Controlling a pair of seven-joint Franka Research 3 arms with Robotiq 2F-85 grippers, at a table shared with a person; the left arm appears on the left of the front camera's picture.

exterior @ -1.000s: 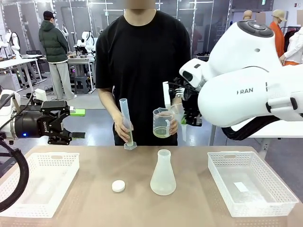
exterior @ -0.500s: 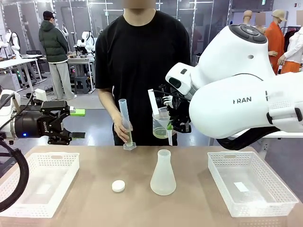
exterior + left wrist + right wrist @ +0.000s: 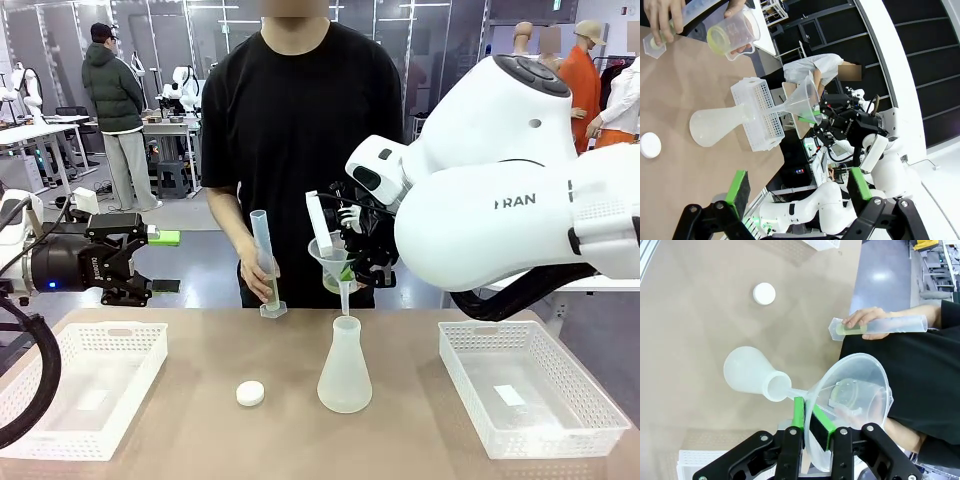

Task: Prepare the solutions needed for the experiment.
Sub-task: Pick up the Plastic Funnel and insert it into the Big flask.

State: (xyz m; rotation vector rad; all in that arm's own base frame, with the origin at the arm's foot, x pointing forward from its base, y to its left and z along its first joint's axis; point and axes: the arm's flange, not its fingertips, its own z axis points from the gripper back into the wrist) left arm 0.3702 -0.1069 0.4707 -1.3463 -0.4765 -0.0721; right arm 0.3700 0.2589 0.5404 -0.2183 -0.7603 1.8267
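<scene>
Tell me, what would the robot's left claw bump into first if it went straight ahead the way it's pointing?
Probably the funnel, which the right claw holds over the flask. It sits near the middle of the left claw's view with nothing nearer in the way, though depth is unclear.

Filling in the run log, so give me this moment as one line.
right gripper: shut on funnel, stem over flask mouth | left gripper: open | person: holds cylinder, beaker of solution

quick headcount, fwiw: baskets x2 [image 3: 110,329] [image 3: 500,327] | flask x1 [image 3: 345,375] | funnel x1 [image 3: 330,258] | measuring cylinder x1 [image 3: 265,250] | beaker x1 [image 3: 735,35] | little white cap x1 [image 3: 250,393] | grippers x2 [image 3: 165,262] [image 3: 811,417]
</scene>
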